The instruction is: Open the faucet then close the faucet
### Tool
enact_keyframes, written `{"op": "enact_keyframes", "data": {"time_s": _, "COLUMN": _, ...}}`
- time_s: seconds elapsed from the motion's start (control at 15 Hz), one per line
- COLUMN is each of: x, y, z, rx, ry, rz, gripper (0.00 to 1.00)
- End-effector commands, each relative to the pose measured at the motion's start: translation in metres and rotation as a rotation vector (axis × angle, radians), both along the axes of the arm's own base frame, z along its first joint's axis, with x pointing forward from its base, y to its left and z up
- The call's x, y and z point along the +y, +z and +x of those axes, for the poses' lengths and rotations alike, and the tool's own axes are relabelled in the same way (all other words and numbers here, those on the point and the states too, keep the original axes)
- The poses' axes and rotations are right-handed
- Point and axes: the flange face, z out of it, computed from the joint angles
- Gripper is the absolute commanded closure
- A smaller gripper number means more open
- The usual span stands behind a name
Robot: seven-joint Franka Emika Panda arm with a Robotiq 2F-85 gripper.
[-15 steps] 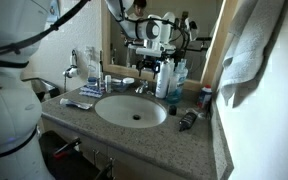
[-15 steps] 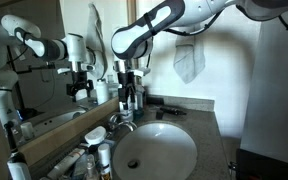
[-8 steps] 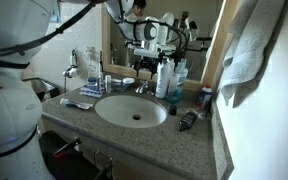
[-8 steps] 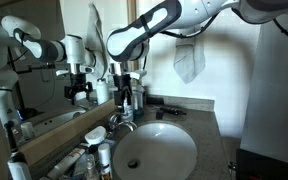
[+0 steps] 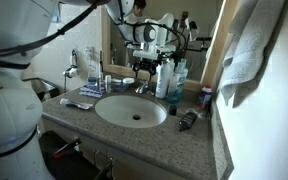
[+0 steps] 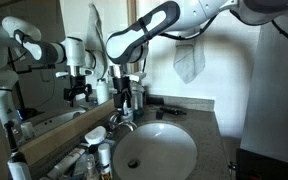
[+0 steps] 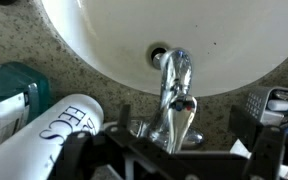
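The small chrome faucet stands at the back rim of the oval white sink, as both exterior views show. In the wrist view the faucet fills the middle, its spout reaching over the sink and its top handle marked with a blue and a red dot. My gripper hovers just above the faucet handle. In the wrist view its dark fingers are open, one on each side of the handle. They are not touching it.
White-and-blue bottles stand right beside the faucet. A white bottle lies close to one finger. A black cylindrical gadget lies on the granite counter. A towel hangs at the side. A mirror backs the counter.
My gripper has shifted slightly sideways and lower over the faucet. The faucet handle has not moved.
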Motion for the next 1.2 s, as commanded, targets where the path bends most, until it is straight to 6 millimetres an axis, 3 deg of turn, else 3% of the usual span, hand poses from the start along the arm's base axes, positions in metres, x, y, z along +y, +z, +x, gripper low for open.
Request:
{"op": "enact_keyframes", "data": {"time_s": 0.0, "x": 0.0076, "y": -0.0043, "z": 0.0005, "rx": 0.008, "ry": -0.010, "rz": 0.011, "gripper": 0.00}}
{"op": "enact_keyframes", "data": {"time_s": 0.2, "x": 0.0084, "y": -0.0084, "z": 0.0005, "rx": 0.015, "ry": -0.011, "rz": 0.004, "gripper": 0.00}}
{"op": "enact_keyframes", "data": {"time_s": 0.27, "x": 0.0078, "y": -0.0086, "z": 0.0004, "rx": 0.015, "ry": -0.014, "rz": 0.003, "gripper": 0.25}}
{"op": "enact_keyframes", "data": {"time_s": 0.4, "x": 0.0070, "y": -0.0077, "z": 0.0001, "rx": 0.014, "ry": -0.015, "rz": -0.002, "gripper": 0.32}}
{"op": "enact_keyframes", "data": {"time_s": 0.93, "x": 0.0039, "y": -0.0083, "z": -0.0020, "rx": 0.031, "ry": -0.018, "rz": -0.004, "gripper": 0.95}}
{"op": "enact_keyframes", "data": {"time_s": 1.13, "x": 0.0072, "y": -0.0060, "z": -0.0016, "rx": 0.031, "ry": -0.011, "rz": -0.001, "gripper": 0.92}}
